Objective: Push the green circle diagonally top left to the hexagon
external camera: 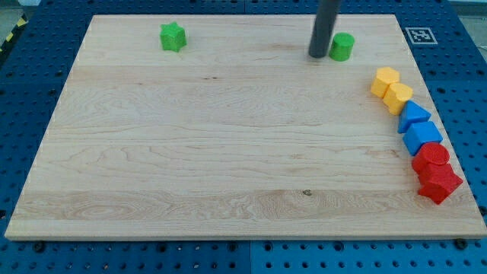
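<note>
Green circle sits upper right of the frame, w/ my tip right beside its left edge, prob touching. No fingers here, just a bare rod, so nothing to open or close. Looks light, rigid and slidey on the wooden board. Round side can roll off, so I'd push thru its center. Yellow hexagon is below-right of it.

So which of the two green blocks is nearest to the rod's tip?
The green circle, right beside my tip near the view's top; the green star sits far to the view's left.
</note>
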Controlling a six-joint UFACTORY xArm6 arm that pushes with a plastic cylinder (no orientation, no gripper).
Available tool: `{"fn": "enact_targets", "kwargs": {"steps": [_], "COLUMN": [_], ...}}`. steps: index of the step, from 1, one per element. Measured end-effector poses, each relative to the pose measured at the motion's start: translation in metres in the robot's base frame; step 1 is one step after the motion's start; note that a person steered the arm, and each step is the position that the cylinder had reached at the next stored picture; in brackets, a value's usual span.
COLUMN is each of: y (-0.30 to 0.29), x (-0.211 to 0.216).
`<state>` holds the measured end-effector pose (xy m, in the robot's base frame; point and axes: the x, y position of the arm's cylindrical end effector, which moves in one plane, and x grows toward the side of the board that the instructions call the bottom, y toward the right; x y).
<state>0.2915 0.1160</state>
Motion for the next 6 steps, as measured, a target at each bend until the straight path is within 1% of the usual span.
{"fn": "enact_targets", "kwargs": {"steps": [1, 2, 4, 6], "y": [-0.011, 0.021, 0.028, 0.049], "x": [-0.026, -0.028, -0.028, -0.023]}}
